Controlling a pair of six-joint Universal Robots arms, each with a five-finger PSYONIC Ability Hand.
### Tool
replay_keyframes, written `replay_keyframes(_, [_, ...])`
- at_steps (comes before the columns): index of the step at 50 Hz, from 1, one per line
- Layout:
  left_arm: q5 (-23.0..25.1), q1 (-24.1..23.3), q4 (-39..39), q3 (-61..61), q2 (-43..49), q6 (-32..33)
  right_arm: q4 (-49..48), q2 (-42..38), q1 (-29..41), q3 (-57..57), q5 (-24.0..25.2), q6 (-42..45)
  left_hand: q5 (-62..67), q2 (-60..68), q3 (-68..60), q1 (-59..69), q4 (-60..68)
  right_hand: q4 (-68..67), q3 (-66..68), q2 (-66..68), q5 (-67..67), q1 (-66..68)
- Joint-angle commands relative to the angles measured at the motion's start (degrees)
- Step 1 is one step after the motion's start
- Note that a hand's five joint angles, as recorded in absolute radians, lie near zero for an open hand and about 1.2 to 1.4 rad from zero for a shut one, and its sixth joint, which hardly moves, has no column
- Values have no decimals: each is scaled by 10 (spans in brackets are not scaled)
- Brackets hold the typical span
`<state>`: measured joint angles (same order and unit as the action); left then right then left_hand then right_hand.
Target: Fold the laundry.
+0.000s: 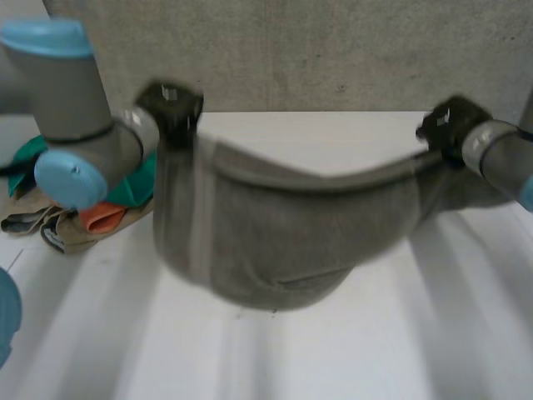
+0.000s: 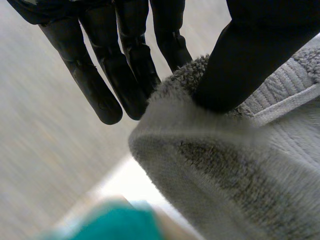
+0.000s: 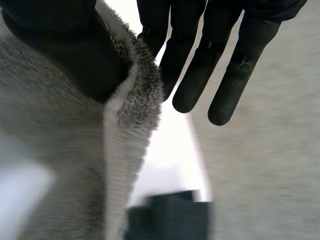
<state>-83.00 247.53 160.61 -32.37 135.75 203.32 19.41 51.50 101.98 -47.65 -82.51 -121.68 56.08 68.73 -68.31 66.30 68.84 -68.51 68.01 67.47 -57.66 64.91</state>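
A grey towel [image 1: 283, 233] hangs in the air above the white table [image 1: 350, 350], stretched between both hands and sagging in the middle. My left hand [image 1: 171, 107] holds its left top corner; in the left wrist view the thumb [image 2: 250, 60] presses the grey towel [image 2: 240, 175] against a finger, the other fingers [image 2: 95, 85] straight. My right hand [image 1: 450, 125] holds the right top corner; in the right wrist view its thumb [image 3: 75, 55] pinches the towel's hemmed edge [image 3: 130, 130] against a finger, the remaining fingers [image 3: 235, 75] straight.
A heap of other laundry [image 1: 100, 208], green, orange and beige, lies on the table at the left behind my left arm [image 1: 79, 125]. A grey wall [image 1: 333, 50] stands behind the table. A dark thing [image 3: 170, 215] lies below the right hand.
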Motion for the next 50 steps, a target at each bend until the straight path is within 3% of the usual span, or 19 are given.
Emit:
replay_keyframes(1, [-5, 4, 139, 236, 25, -49, -205, -84, 22, 257, -67, -66, 139, 113, -117, 137, 112, -115, 120, 125, -123, 151])
replay_keyframes(8, [-53, 0, 205, 257, -1, -143, -413, -29, 16, 195, -86, -225, 139, 113, -117, 137, 112, -115, 120, 125, -123, 151])
replay_keyframes(11, [-65, 1, 216, 232, -5, -158, -443, 0, 14, 135, -75, -241, 139, 113, -117, 137, 112, -115, 120, 125, -123, 151])
replay_keyframes(17, [-71, 17, 218, 162, -8, -153, -438, 24, 8, 47, -44, -240, 139, 113, -117, 137, 112, -115, 120, 125, -123, 151])
replay_keyframes(26, [-48, 33, 225, -62, -31, -154, -375, 10, -3, -91, 17, -233, 139, 113, -117, 137, 112, -115, 120, 125, -123, 151])
replay_keyframes(34, [-24, 47, 236, -192, -22, -146, -359, -30, -20, -183, 26, -235, 139, 113, -117, 137, 112, -115, 120, 125, -123, 151])
replay_keyframes(37, [-21, 51, 233, -218, -22, -137, -344, -53, -25, -192, 24, -242, 139, 113, -117, 137, 112, 71, -66, -61, 63, -35])
replay_keyframes(38, [-21, 52, 230, -226, -24, -130, -330, -64, -28, -189, 20, -249, 139, 113, -117, 137, 112, 199, -194, -188, 190, -163])
replay_keyframes(43, [-22, 59, 223, -241, -34, -117, -274, -94, -44, -157, -6, -283, 139, 113, -117, 137, 112, 353, -348, -342, 344, -317])
replay_keyframes(47, [-21, 61, 211, -248, -44, -115, -216, -111, -59, -125, -22, -323, 139, 113, -117, 137, 112, 298, -293, -287, 289, -262])
replay_keyframes(49, [-21, 62, 202, -253, -51, -115, -192, -113, -64, -115, -20, -335, 139, 113, -117, 137, 112, 130, -125, -120, 122, -94])
replay_keyframes(50, [-21, 62, 198, -255, -52, -115, -174, -113, -69, -109, -16, -341, 139, 113, -117, 137, 112, -44, 49, 54, -52, 80])
